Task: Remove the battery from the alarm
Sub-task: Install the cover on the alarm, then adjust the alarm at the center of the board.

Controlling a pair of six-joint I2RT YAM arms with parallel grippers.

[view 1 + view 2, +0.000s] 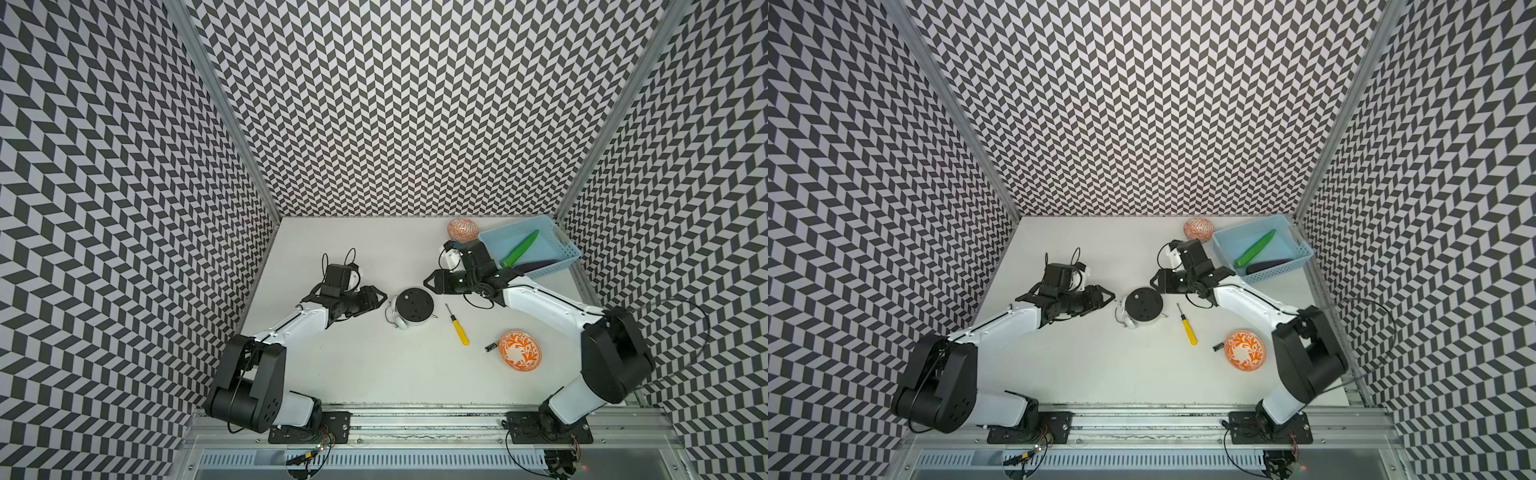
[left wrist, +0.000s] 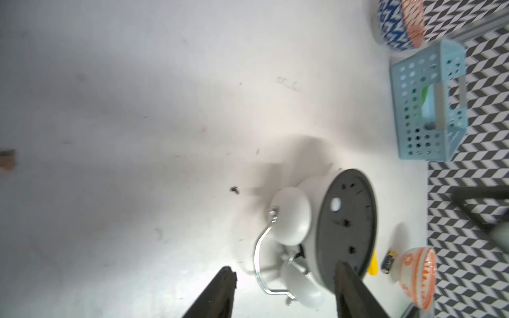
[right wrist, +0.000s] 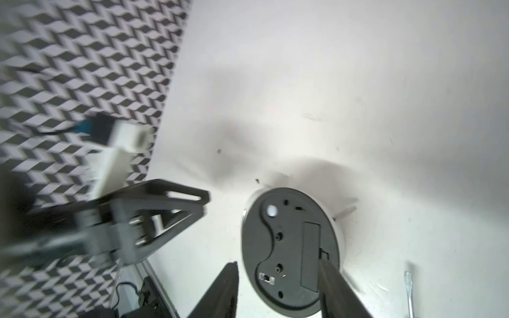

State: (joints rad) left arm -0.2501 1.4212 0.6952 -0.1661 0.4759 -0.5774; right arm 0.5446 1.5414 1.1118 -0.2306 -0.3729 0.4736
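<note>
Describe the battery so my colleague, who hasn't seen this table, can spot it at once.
On the white tabletop, find the larger orange-and-white patterned bowl on the robot's right side. The battery lies on the table right beside that bowl, on the side facing the yellow-handled screwdriver. It is a small dark cylinder with a gold-coloured end, far shorter than the screwdriver.

The white twin-bell alarm [image 1: 414,304] is laid face down at the middle of the table [image 1: 374,374], black back upward, bells toward the near left. The small dark battery [image 1: 491,346] is seen lying flat, well apart to the near right.
</note>
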